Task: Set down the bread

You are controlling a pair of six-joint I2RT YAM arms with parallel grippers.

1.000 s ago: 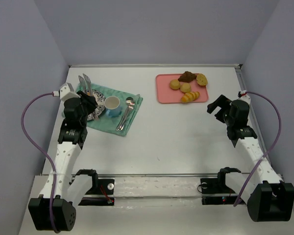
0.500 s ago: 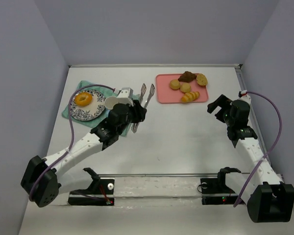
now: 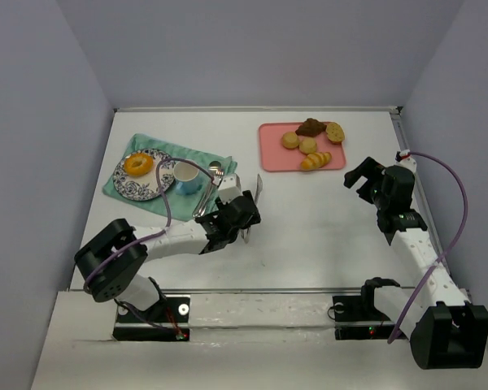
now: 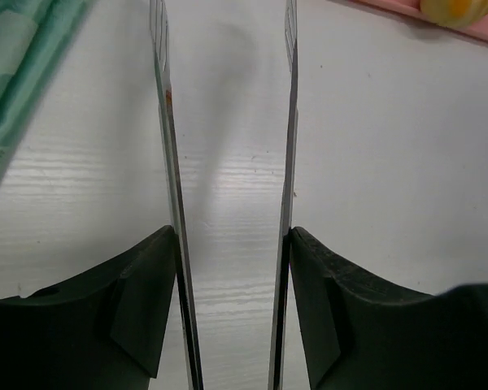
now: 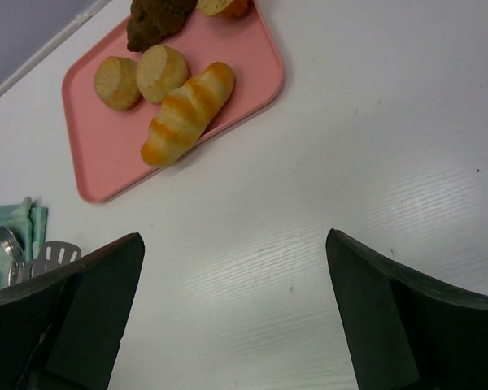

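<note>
The bread (image 3: pixel 137 164), a glossy golden-orange ring, lies on a blue patterned plate (image 3: pixel 152 185) on a teal cloth (image 3: pixel 224 167) at the back left. My left gripper (image 3: pixel 246 213) is low over the middle of the table, well to the right of the plate. It is partly open and opening, around metal tongs (image 3: pixel 258 185). In the left wrist view my left gripper (image 4: pixel 230 236) holds the tong blades (image 4: pixel 164 122), which stand apart with nothing between them. My right gripper (image 3: pixel 356 177) is open and empty on the right, and its wrist view (image 5: pixel 232 244) shows the pink tray and bare table.
A pink tray (image 3: pixel 270 156) at the back holds a long yellow roll (image 5: pixel 187 114), small tan rolls (image 5: pixel 163 71) and a brown pastry (image 3: pixel 311 126). A blue cup (image 3: pixel 187 175) and cutlery (image 3: pixel 213 172) lie on the cloth. The cloth's edge shows in the left wrist view (image 4: pixel 16 73).
My left arm has swung from over the plate to the right and nearer, carrying the tongs. The bread now lies uncovered on the plate. The right arm has not moved.
</note>
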